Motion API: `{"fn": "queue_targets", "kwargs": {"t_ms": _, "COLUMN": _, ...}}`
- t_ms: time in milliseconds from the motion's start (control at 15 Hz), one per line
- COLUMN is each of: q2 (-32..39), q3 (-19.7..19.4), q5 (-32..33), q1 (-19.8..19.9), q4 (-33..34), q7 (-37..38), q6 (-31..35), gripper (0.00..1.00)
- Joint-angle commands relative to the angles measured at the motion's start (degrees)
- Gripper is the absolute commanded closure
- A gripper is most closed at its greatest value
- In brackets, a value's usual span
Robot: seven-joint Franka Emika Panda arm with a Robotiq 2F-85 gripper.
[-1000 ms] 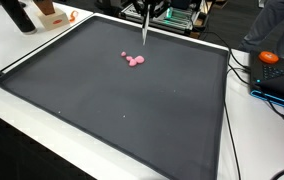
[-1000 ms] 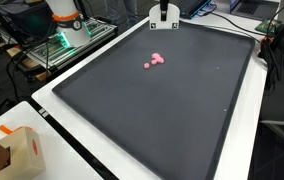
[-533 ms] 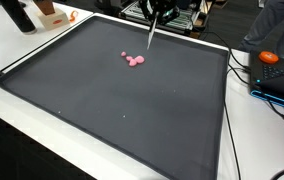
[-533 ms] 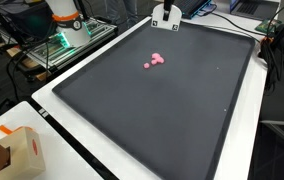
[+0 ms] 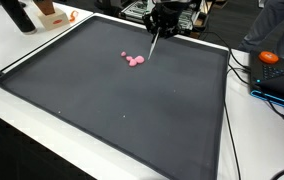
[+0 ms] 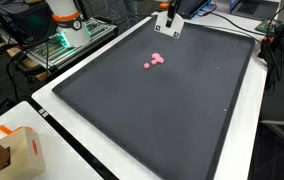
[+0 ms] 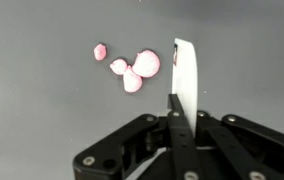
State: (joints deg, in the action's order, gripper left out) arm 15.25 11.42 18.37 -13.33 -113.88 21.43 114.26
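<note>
My claw was clamped on one white strip, just beside four pink lumps, not touching any of them.

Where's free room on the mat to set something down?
Most of the dark mat is bare: everything from the pink lumps to its near edge and both side edges. Crowded only near the far edge, where the jaws hold a white strip beside the lumps.
</note>
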Motion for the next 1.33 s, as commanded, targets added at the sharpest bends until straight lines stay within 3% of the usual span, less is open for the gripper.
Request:
{"fn": "queue_targets", "kwargs": {"t_ms": 0, "q2": 4.5, "q3": -1.9, "q5": 0.5, "q1": -2.1, "q4": 4.2, "q7": 2.7, "q6": -2.5, "gripper": 0.99}}
{"fn": "queue_targets", "kwargs": {"t_ms": 600, "q2": 10.6, "q3": -4.1, "q5": -0.4, "q1": -4.1, "q4": 10.7, "q7": 4.1, "q6": -8.9, "gripper": 0.99}}
{"fn": "queue_targets", "kwargs": {"t_ms": 1267, "q2": 13.7, "q3": -4.7, "q5": -3.7, "q1": -3.6, "q4": 15.7, "q7": 3.5, "q6": -12.2, "gripper": 0.99}}
